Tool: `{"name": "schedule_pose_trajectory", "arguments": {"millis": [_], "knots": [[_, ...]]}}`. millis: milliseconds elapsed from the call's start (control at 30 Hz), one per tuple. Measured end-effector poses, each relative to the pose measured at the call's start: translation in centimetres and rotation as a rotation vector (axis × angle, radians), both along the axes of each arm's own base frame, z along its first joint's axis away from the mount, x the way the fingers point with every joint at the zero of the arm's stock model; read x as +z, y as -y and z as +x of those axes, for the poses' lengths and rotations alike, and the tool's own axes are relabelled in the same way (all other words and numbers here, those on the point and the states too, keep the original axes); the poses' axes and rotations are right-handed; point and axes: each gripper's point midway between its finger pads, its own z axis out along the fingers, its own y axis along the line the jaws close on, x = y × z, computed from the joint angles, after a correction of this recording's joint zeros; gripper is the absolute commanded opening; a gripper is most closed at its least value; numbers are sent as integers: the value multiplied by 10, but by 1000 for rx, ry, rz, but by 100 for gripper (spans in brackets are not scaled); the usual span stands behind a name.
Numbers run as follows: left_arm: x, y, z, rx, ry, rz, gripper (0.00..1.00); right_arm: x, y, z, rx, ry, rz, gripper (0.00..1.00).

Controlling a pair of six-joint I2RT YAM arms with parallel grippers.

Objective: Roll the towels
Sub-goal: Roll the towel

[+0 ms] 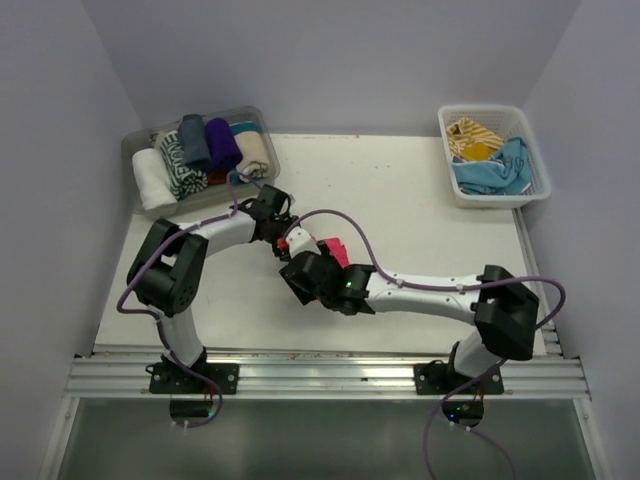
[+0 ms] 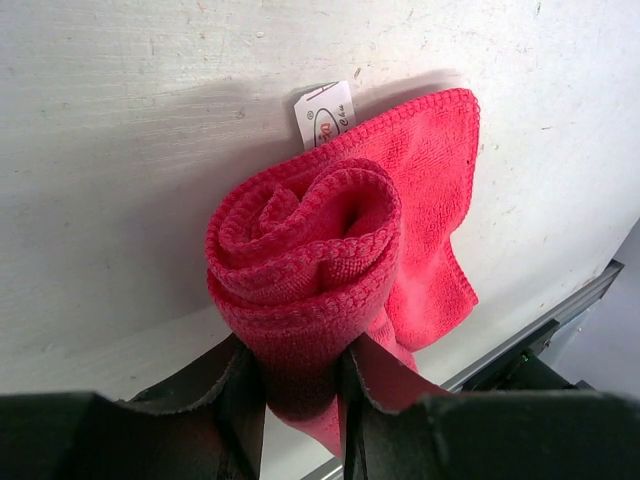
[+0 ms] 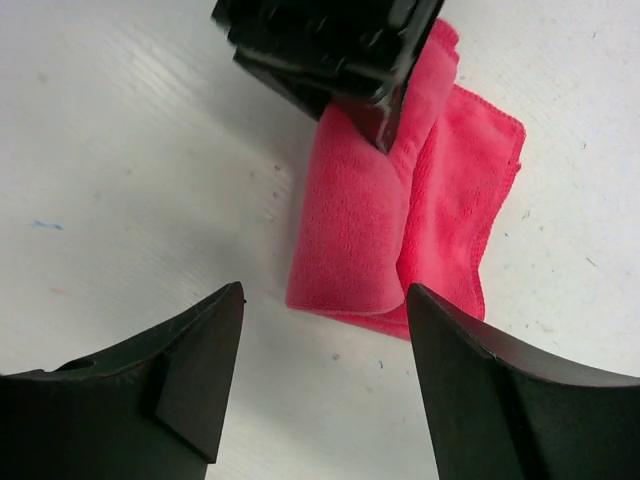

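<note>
The hot pink towel (image 2: 310, 250) is partly rolled into a spiral, and its loose end lies flat on the table beyond the roll. My left gripper (image 2: 300, 400) is shut on the rolled end, one finger on each side. A white label (image 2: 325, 112) sticks out of the towel's far edge. In the right wrist view the towel (image 3: 390, 220) lies ahead of my right gripper (image 3: 325, 292), which is open and empty just short of its near edge. The left gripper (image 3: 330, 50) holds the towel's far end. From above, both grippers (image 1: 285, 235) (image 1: 303, 275) meet at the towel (image 1: 338, 250) mid-table.
A clear plastic tray (image 1: 135, 145) at the back left holds several rolled towels. A white lattice basket (image 1: 495, 195) at the back right holds a mustard-yellow striped towel (image 1: 472, 135) and a light blue towel (image 1: 495, 172). A metal rail (image 1: 320, 375) runs along the near edge.
</note>
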Motion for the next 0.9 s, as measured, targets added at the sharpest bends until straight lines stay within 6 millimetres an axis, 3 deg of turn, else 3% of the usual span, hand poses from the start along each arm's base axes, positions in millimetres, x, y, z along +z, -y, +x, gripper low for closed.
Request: {"name": "schedule_pose_trajectory", "arguments": {"millis": [233,333,367,400,467,500,533,667,900], "knots": [[0,-2,0,12,-8,13,25,-48,3,-9,47,54,-276,68],[0,-2,0,18,-13,13,25,-61,4,-5,39,59,-327,48],[0,-2,0,20,-14,12,26,-64,5,-4,33,62,-339,33],[0,-1,0,24,-16,12,27,-66,5,-3,30,63,-350,26],[1,-2,0,28,-17,13,37,-68,6,-3,18,62,-351,8],[1,-2,0,29,-16,14,43,-68,6,-3,12,61,-349,3],[2,-2,0,32,-16,16,56,-68,6,-2,3,62,-343,0],[11,-4,1,51,-1,19,76,-73,7,-4,-20,26,-271,0],[42,-5,7,63,83,-7,79,-67,30,-3,-77,-101,11,0]]}}
